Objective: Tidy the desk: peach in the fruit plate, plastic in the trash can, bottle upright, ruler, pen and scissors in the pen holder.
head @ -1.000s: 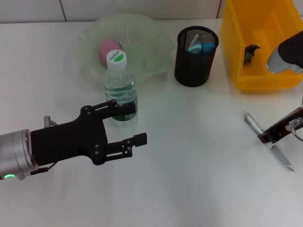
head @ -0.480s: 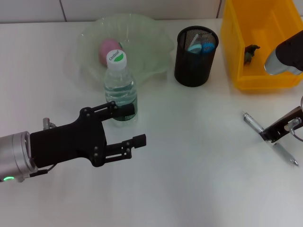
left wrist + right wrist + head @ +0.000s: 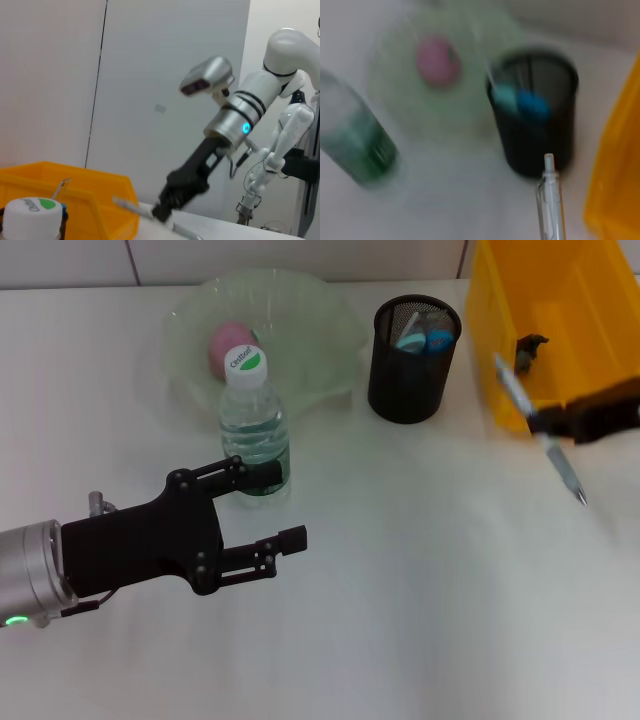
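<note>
White desk [image 3: 400,590]: pen [image 3: 538,430] is held pinched in right gripper [image 3: 548,424], raised beside yellow bin [image 3: 560,330]. Left gripper [image 3: 270,505] is spread, by upright bottle [image 3: 253,425].

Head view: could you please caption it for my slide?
Right gripper carries the pen toward the holder; left gripper open beside the upright bottle.

Since 1 second ago the right hand [image 3: 545,424] has lifted the pen [image 3: 538,426] off the bench [image 3: 420,570], where it lay near the right edge, and now holds it tilted in the air in front of the yellow bin [image 3: 555,325], closer to the pen holder [image 3: 414,358].
</note>
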